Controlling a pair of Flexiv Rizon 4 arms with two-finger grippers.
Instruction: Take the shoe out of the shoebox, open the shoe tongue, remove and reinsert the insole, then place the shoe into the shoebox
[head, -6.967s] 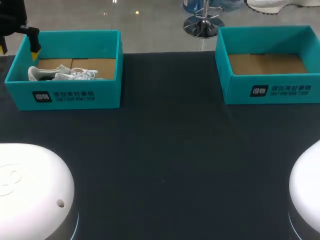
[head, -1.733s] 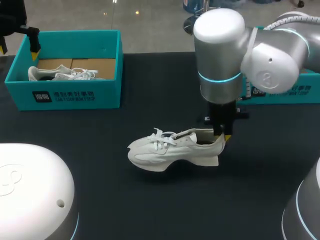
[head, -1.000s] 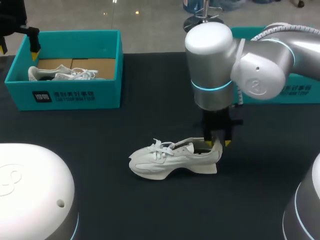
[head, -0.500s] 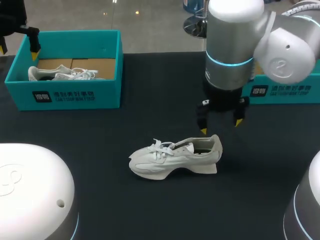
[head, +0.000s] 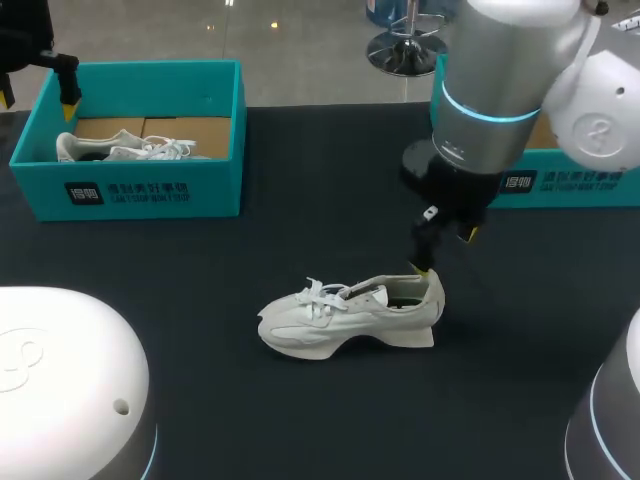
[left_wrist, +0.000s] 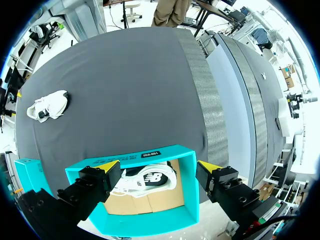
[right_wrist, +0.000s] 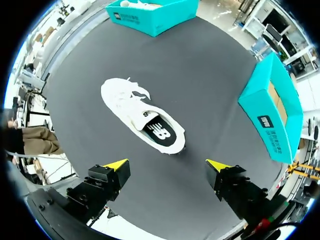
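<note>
Now the shoe (head: 350, 315) lies upright on the table (head: 300, 430), out of the box and held by nothing. Our right gripper (head: 443, 250) hangs just above and behind the shoe's heel with its fingers spread wide and empty. Our left gripper (left_wrist: 159, 165) is well apart from the shoe, equally spread and empty, over the left shoebox (head: 150, 190), where a second shoe (left_wrist: 150, 180) lies.

We judge the main risk to be the loose shoe. If one gripper pulls at the tongue or the insole (right_wrist: 157, 131) while nothing pins the sole, the whole shoe may lift or slide. A finger coming down on the heel collar could tip the shoe onto its side. The laces (head: 325, 290) sit loosely over the tongue and could snag a fingertip. With both arms meeting over the shoe, they could also knock each other. Finally, the second shoe could be mistaken for the one on the table, and the right shoebox (head: 560, 185), beyond the shoe's heel, looks empty, so the return spot needs care.

As for writing, both boxes carry a dark logo patch and a line of print on the wall facing the shoe, and the insole bears a large white logo on black; we leave these unread.
</note>
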